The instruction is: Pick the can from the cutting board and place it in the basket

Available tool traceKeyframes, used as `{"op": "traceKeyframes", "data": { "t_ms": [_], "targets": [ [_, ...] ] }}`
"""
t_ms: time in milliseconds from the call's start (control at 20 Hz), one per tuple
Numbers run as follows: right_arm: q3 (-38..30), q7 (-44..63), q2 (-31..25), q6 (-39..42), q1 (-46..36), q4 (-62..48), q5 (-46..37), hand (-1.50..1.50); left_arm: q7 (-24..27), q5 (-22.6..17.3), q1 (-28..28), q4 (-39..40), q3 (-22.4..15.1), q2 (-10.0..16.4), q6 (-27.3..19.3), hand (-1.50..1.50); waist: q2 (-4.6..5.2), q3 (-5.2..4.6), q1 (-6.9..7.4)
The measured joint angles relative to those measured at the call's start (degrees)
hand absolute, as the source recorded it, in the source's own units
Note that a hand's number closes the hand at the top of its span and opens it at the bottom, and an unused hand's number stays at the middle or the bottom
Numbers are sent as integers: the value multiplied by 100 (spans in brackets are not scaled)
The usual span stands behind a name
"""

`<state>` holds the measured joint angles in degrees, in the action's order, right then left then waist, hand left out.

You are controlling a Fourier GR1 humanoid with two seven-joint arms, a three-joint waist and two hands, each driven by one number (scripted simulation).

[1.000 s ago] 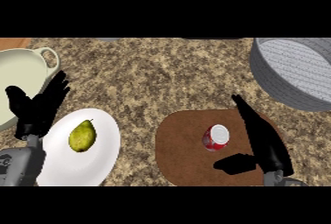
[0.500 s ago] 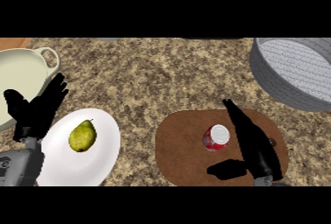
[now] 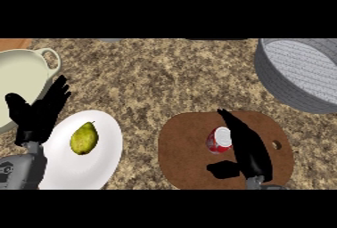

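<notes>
The right hand (image 3: 253,156) lies over the near right part of the cutting board (image 3: 184,149), fingers straight and pointing away, thumb spread out on the near side; it is open and has hold of nothing; the fingers run along the right side of the can (image 3: 219,140), though whether they touch it cannot be told. The can stands upright near the middle of the board, so by my reading the task is at its grasp step; nothing is lifted yet, and the closing of the hand, the carry and the setting down are all left to do. Left of the board sits a white plate (image 3: 85,173) with a pear (image 3: 84,138) on it; past the plate's left edge the left hand (image 3: 36,118) rests open, fingers up. Farther left and beyond is a cream pot (image 3: 20,71); the basket (image 3: 289,92), grey and with nothing in it that shows, stands beyond the board to its right, well apart from the can.
</notes>
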<state>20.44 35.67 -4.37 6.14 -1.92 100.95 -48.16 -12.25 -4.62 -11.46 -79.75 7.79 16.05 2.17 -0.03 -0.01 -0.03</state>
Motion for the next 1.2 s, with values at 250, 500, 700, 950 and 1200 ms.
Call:
{"op": "traceKeyframes", "data": {
  "t_ms": [250, 500, 700, 950, 1200],
  "targets": [
    [42, -118, -46, 218, -257, -376, -212, 150, 13, 37, 129, -102, 16, -53, 53, 0, -7, -4, 11],
    [63, -210, 39, 291, -356, -492, -393, 150, -117, 50, 112, -198, 87, -59, 113, 0, -18, -12, 5],
    [-80, 412, 267, -170, -1365, -1555, -321, 150, -103, 100, -35, -94, 34, -116, 103, 0, 15, -10, 114],
    [-360, 1392, 386, -948, -2779, -2999, -173, 150, -96, 119, -297, -17, -87, -168, 175, 0, 123, -1, 404],
    [-286, 1741, 419, -1832, -3993, -4419, 361, 150, -84, 170, -428, 118, -143, -210, 179, 0, 132, 4, 482]
  ]
}}
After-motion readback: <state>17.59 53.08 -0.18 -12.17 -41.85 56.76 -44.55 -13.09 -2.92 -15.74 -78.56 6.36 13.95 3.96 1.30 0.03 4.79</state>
